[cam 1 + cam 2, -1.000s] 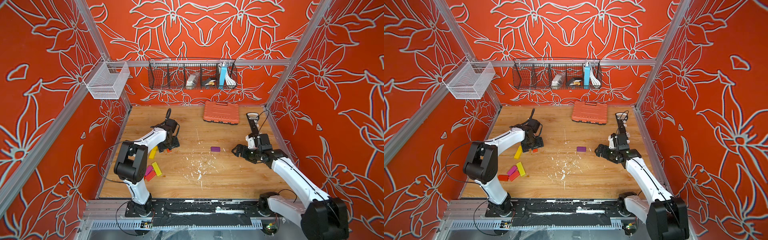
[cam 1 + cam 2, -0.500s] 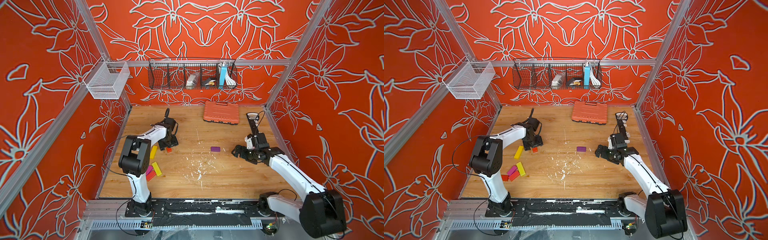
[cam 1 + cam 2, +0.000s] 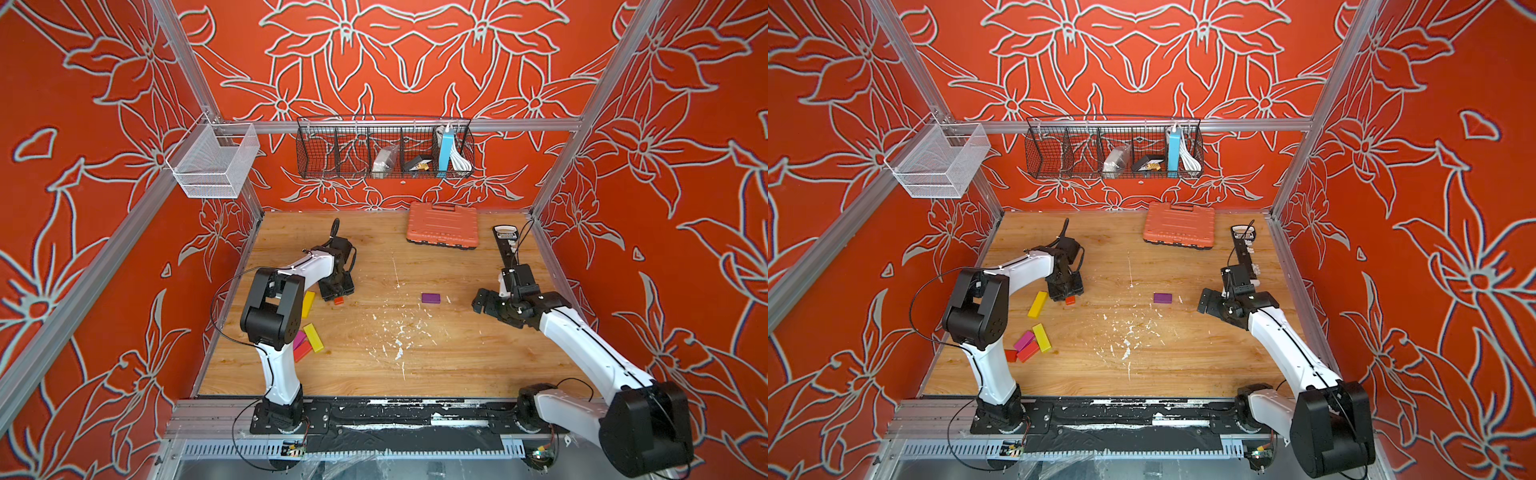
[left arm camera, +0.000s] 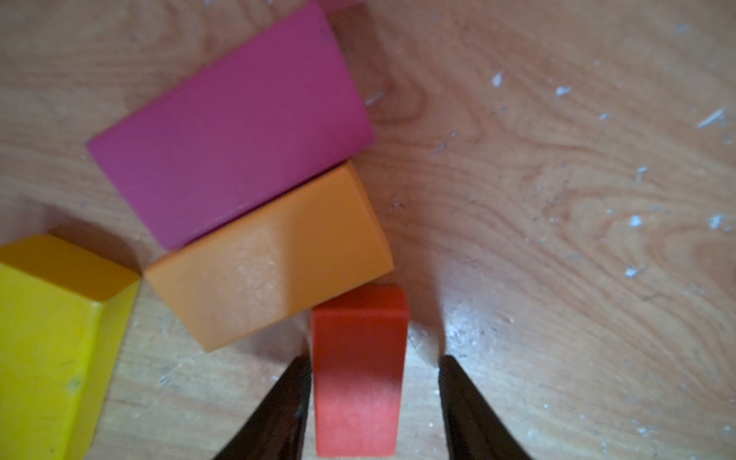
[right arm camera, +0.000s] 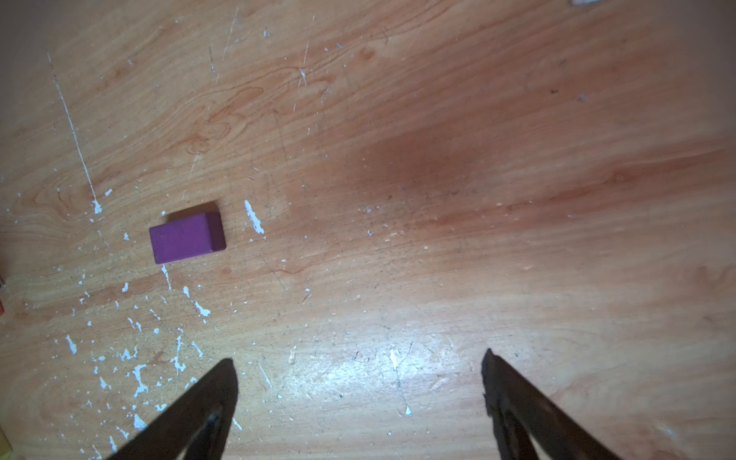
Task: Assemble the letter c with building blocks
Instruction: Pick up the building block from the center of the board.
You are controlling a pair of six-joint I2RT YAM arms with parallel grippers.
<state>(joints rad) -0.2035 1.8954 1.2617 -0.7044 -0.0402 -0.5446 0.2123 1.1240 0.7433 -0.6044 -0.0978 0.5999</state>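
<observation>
Firstly, loose cluster of blocks point(image 3: 1029, 345), front left by the left arm's base: a short yellow, a magenta and two reds, flat and close together. The side wall is near, so the approach is best made from the table's middle.

Yellow bar point(image 3: 1037, 304): long piece, flat, just beside the left gripper.

Left gripper point(image 4: 373, 358): jaws partly open, straddling the small red block point(image 4: 358, 370). One finger is at its side and a gap shows at the other, so nothing is gripped yet.

Small red block: likely light, rigid and smooth-painted. Hold across the narrow sides, low and square, or it may twist out. An orange block point(image 4: 271, 255) sits at its far corner, apparently touching, with a magenta block point(image 4: 231, 127) against that. A straight lift should spare both.

Purple block point(image 3: 1162, 297): alone, flat, mid-table, with open wood on every side.

Wooden table point(image 3: 1183, 353): middle and front largely free, the probable site for the C.

Orange tool case point(image 3: 1178, 226): rear, well apart.

Right gripper point(image 5: 358, 356): jaws spread wide, empty, above bare wood near the purple block.
</observation>
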